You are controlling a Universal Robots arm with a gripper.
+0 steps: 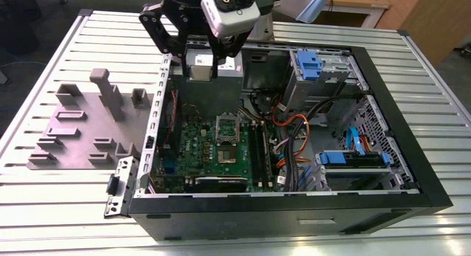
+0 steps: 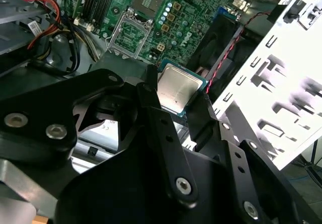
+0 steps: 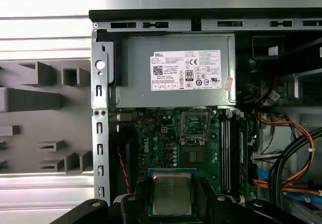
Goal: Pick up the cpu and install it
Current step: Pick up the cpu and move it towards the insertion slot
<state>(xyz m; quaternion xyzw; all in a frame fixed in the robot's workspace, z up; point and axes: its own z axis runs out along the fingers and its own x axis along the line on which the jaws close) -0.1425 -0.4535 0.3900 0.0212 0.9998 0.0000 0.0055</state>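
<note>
slatted metal table (image 1: 59, 212) under the open computer case (image 1: 412, 173), my claw (image 1: 198, 53) clamped on the cpu (image 2: 178, 88) by its edges above the motherboard (image 3: 166, 143); i'd judge it light, stiff and fragile, so edge grip only.

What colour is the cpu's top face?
The cpu has a silver-grey metal top with a greenish rim, clearest in the first wrist view.

Lab — slatted metal bench (image 1: 59, 212)
</note>
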